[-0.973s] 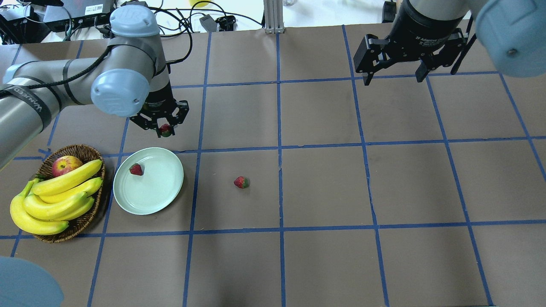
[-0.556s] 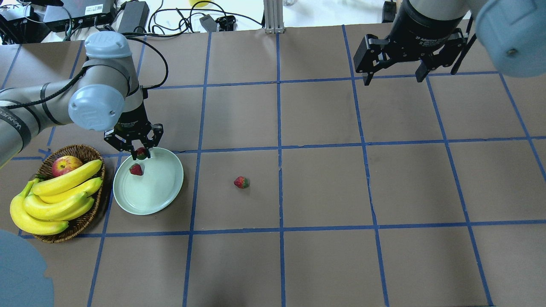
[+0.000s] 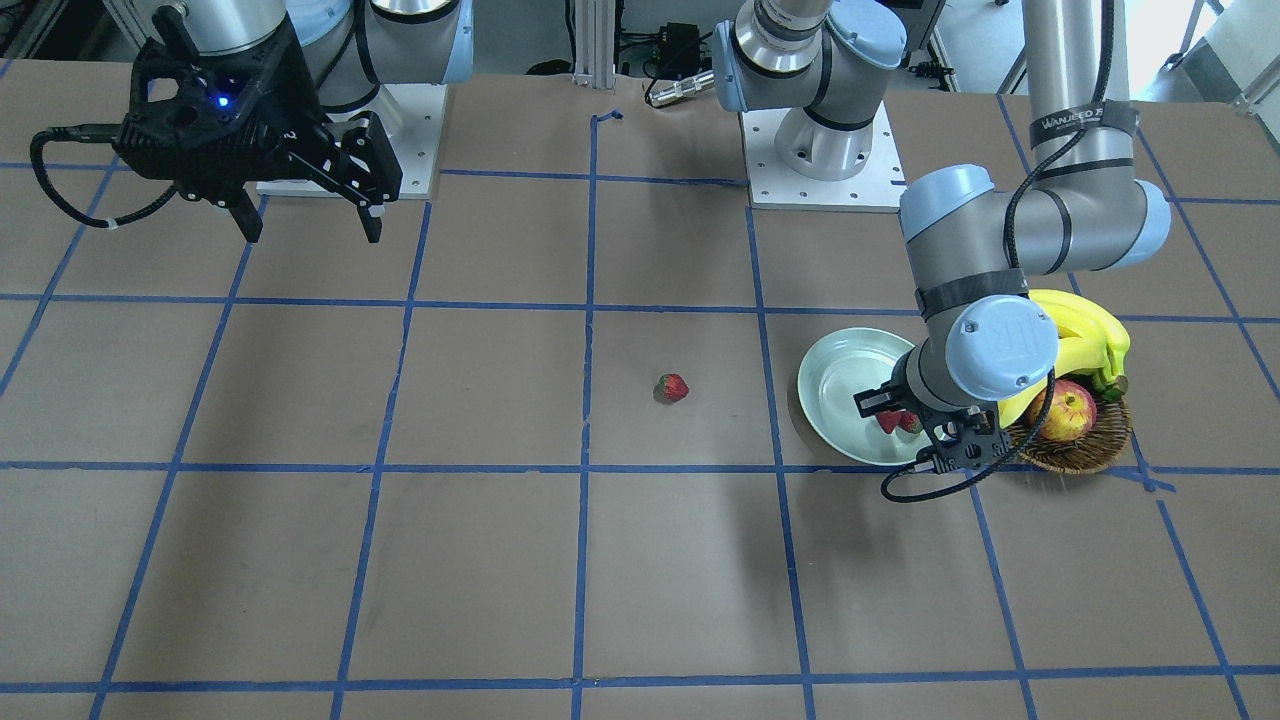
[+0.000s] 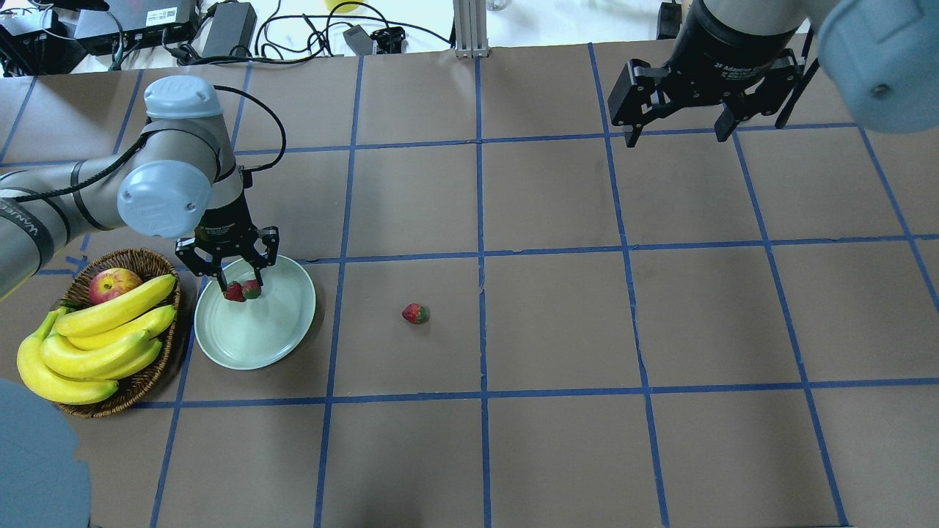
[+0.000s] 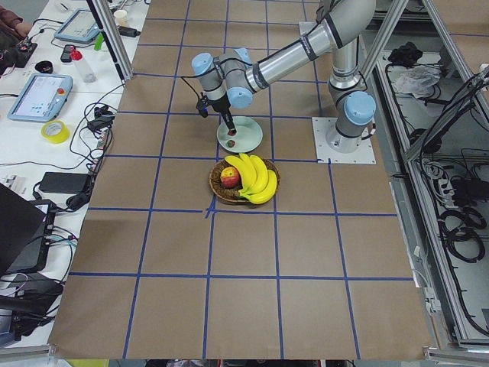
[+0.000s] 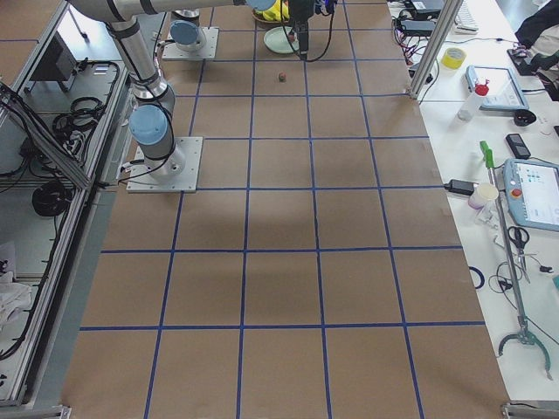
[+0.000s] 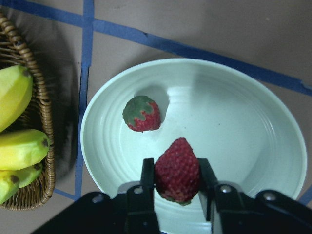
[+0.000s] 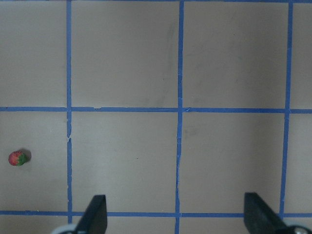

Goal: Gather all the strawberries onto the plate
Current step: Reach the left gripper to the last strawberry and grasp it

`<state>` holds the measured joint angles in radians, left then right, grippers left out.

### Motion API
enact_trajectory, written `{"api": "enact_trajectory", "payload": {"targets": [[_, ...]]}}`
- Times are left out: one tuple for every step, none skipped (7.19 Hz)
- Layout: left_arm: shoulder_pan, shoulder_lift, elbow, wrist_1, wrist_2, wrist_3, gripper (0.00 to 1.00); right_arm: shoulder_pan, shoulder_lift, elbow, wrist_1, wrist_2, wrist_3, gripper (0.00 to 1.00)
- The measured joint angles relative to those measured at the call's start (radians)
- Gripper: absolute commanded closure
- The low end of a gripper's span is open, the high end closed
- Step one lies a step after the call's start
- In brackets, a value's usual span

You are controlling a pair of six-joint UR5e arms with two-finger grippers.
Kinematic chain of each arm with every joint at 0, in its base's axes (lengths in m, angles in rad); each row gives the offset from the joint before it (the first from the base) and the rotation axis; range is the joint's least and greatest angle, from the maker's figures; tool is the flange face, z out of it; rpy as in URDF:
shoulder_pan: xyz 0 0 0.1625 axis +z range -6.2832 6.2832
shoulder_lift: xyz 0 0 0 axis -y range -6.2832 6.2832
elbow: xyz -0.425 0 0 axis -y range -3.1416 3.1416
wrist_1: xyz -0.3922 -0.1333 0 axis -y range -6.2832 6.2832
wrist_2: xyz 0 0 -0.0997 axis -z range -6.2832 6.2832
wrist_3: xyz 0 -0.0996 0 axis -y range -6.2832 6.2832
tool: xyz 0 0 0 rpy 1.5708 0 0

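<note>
Left gripper [image 7: 176, 184] pinches one strawberry [image 7: 176, 163] low over the plate [image 7: 243, 122], beside a second strawberry [image 7: 142, 113], seemingly for release; right gripper [image 4: 676, 136] spread open, empty

Illumination is bright, even and diffuse, from above; all shadows are soft-edged.

Left wrist view: the wicker basket [image 7: 36, 87] casts a dim band on the paper left of the plate [image 7: 234, 122]. The loose strawberry [image 7: 142, 113] inside the plate throws a faint shadow to its right. The held strawberry [image 7: 177, 168] is in sharp focus.

Overhead view: the white bench [image 4: 411, 22] far beyond the plate [image 4: 257, 341] is overexposed. The arm joint [image 4: 37, 469] in the corner nearer the camera than the plate is a blurred blue-grey mass.
</note>
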<state>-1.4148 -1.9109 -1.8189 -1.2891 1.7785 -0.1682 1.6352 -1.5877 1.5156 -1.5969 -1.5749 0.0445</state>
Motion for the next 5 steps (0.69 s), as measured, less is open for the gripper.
{"api": "enact_trajectory", "payload": {"targets": [[0.000,0.003,0.007,0.004,-0.005,0.001,0.00,0.000,0.000,0.000,0.000,0.000,0.000,0.00],[-0.004,0.013,0.020,0.005,-0.033,0.001,0.00,0.000,0.000,0.000,0.000,0.000,0.000,0.00],[-0.016,0.022,0.040,0.002,-0.098,0.006,0.00,0.000,0.000,0.000,0.000,0.000,0.000,0.00],[-0.043,0.028,0.061,-0.001,-0.168,0.010,0.00,0.000,0.000,0.000,0.000,-0.001,0.000,0.00],[-0.086,0.035,0.079,0.001,-0.212,0.009,0.00,0.000,0.000,0.000,0.000,-0.001,0.000,0.00]]}}
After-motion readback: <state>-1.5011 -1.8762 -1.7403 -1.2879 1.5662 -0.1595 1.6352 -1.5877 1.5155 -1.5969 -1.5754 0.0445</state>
